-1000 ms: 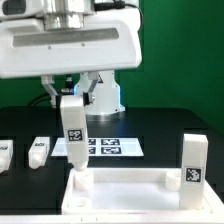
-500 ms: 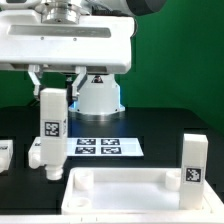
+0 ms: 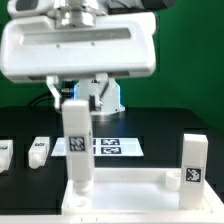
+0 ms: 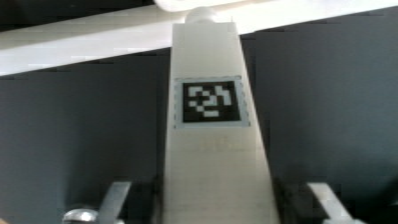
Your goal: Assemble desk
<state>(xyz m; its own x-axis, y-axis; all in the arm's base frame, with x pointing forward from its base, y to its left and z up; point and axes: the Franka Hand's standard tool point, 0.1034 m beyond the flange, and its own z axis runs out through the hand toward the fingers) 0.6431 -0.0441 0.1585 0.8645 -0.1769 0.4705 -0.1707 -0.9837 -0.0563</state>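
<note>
My gripper (image 3: 73,98) is shut on the top of a white square leg (image 3: 77,140) bearing a black-and-white tag. I hold the leg upright, and its lower end meets the left corner of the white rimmed tabletop (image 3: 125,190). Whether it sits in the socket is hidden. A second tagged leg (image 3: 195,160) stands at the tabletop's right end. In the wrist view the held leg (image 4: 214,130) runs away from my gripper (image 4: 214,208) toward the tabletop rim (image 4: 80,48), with a finger (image 4: 118,200) showing on either side.
Two loose white legs (image 3: 38,152) (image 3: 3,155) lie on the black table at the exterior view's left. The marker board (image 3: 112,147) lies behind the tabletop. The robot's white base (image 3: 105,95) stands at the back before a green wall.
Half a second ago the leg hung further to the exterior view's left, off the tabletop. It has swung back right, and its lower end is down at the left corner again.
</note>
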